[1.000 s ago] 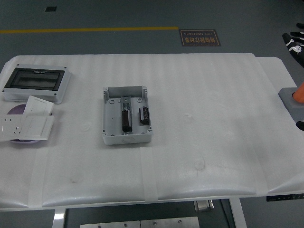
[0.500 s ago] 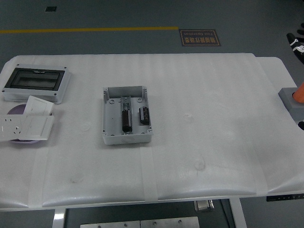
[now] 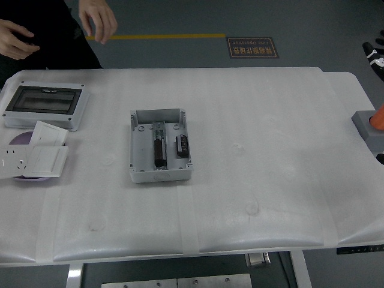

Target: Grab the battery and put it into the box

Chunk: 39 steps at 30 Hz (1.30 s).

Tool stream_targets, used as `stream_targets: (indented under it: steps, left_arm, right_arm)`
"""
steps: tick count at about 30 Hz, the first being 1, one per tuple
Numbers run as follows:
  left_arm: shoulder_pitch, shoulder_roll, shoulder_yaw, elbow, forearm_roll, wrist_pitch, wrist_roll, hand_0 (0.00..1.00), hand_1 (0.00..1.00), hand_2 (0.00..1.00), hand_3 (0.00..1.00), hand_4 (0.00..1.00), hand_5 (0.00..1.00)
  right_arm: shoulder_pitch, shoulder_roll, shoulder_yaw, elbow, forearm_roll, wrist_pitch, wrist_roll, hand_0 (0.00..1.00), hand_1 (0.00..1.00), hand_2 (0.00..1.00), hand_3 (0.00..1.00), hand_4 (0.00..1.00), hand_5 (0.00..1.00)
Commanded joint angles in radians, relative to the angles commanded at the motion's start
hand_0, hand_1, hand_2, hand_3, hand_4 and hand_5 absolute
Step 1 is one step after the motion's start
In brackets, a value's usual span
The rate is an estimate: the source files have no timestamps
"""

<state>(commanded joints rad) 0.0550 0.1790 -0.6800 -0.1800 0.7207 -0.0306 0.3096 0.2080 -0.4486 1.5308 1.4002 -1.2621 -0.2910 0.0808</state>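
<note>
Fingers (image 3: 373, 55) beyond white table (image 3: 252, 180) edge

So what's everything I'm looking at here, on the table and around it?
Table: one, white, padded cover, fills most of the view.
Open box: one, grey, left of the table's centre.
Battery: one, dark, lying inside the open box, middle part.
Black block: one, inside the same box, right part.
Lidded box: one, grey with a dark window lid, far left.
Wall sockets: a few, white, stacked at the left edge over a purple disc.
Grey block: one, at the right edge, with an orange piece on it.
Floor sign: one, dark, beyond the table.
Person's hands: two, top left, touching nothing.
Robot's right hand: black, barely showing at the right edge.
</note>
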Motion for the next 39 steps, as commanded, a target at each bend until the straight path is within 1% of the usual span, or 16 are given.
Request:
stream_targets:
  steps: [8,19,24,39]
  left_arm:
    - [-0.010,-0.002,0.001,0.000,0.005,-0.001,0.001,0.651,0.663,0.619,0.596,0.478,0.420]
    - [-0.009,-0.003,-0.008,0.000,0.010,-0.003,0.002,0.651,0.664,0.619,0.595,0.477,0.417]
    - [-0.011,-0.004,-0.015,0.000,0.014,-0.004,0.004,0.651,0.664,0.619,0.595,0.476,0.417]
    - [-0.013,-0.006,0.004,0.000,-0.004,-0.001,0.001,0.651,0.664,0.619,0.595,0.474,0.413]
  right_arm:
    - [0.007,-0.005,0.001,-0.003,-0.002,-0.003,-0.001,0.669,0.705,0.758,0.782,0.863,0.472]
    - [0.002,-0.005,0.012,-0.009,-0.006,-0.004,-0.002,0.664,0.701,0.757,0.782,0.861,0.475]
    - [-0.002,-0.015,0.006,-0.012,-0.015,-0.001,-0.009,0.663,0.701,0.761,0.784,0.859,0.478]
    - [-0.007,-0.031,-0.022,-0.023,-0.017,0.003,-0.014,0.663,0.699,0.766,0.789,0.860,0.488]
